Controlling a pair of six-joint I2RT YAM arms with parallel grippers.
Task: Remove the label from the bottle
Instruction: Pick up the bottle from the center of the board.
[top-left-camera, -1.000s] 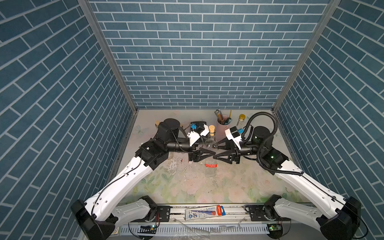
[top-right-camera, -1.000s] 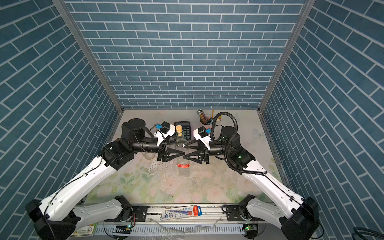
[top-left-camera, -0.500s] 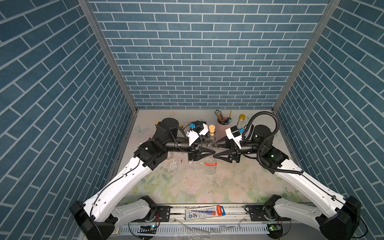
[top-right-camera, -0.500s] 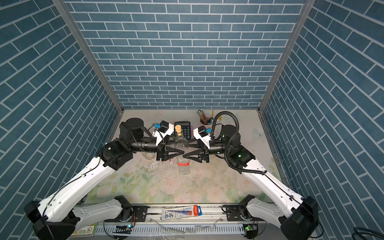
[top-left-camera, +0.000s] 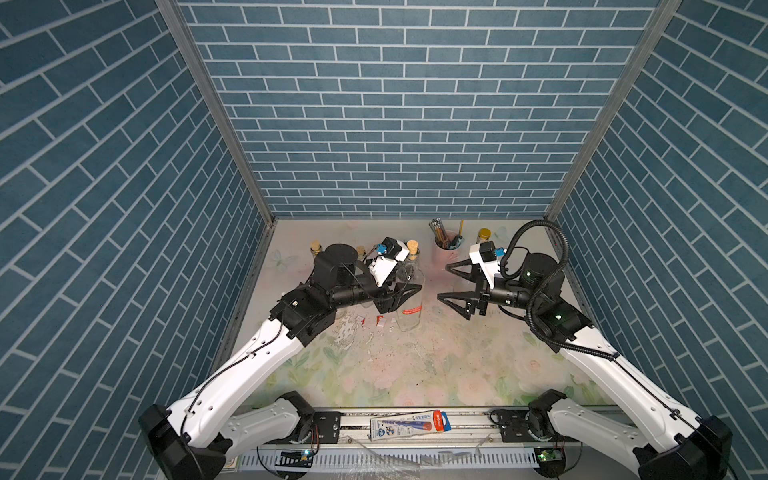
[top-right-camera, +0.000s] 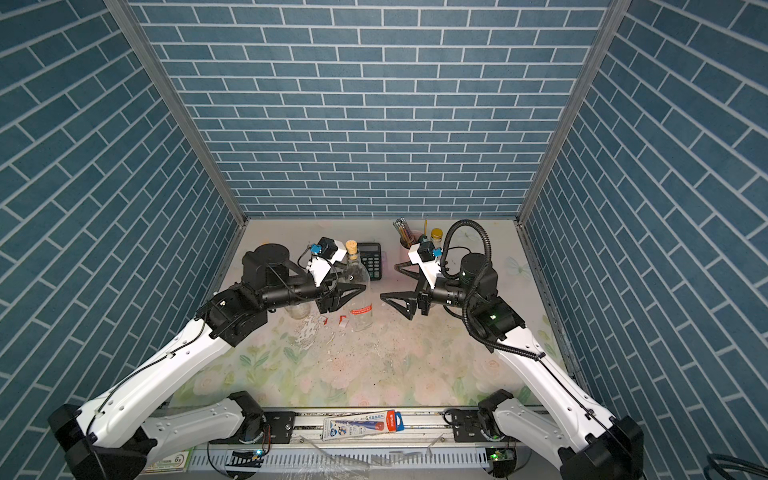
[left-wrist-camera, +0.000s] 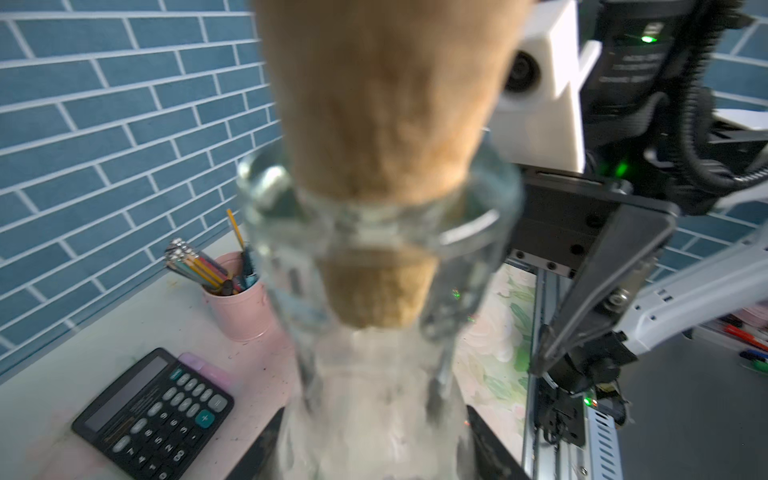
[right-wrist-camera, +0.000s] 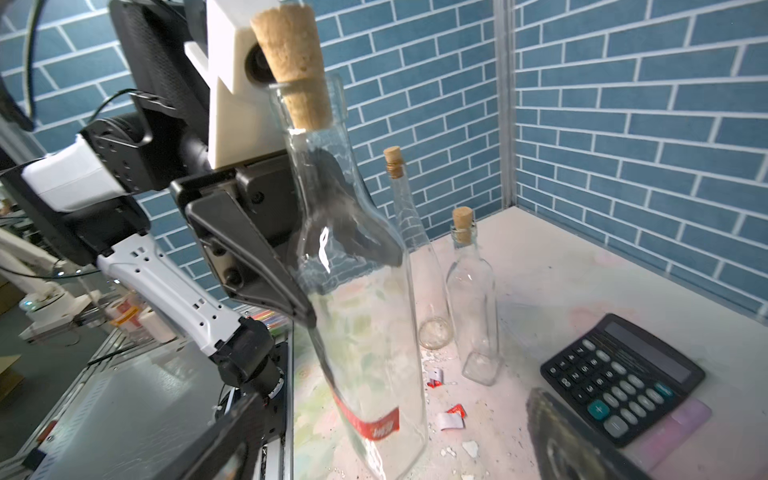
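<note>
Black calculator (top-right-camera: 370, 259) sits just behind the gap between the left pincer (top-right-camera: 356, 286) and right pincer (top-right-camera: 390, 281). Pink pencil cup (top-right-camera: 405, 242) and a yellow-lidded jar (top-right-camera: 435, 236) are behind the right pincer, near the back wall. Two small corked bottles (right-wrist-camera: 473, 299) stand just past the left pincer, on the side away from the right one. Torn paper scraps (right-wrist-camera: 451, 415) litter the floral mat (top-right-camera: 374, 374) beneath it.

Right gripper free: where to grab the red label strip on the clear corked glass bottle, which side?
Probably pinch the red label strip at its cut end, low on the clear corked glass bottle, approaching from where the open right gripper sits. The left gripper clamps the bottle's shoulder, leaving that lower band clear.
</note>
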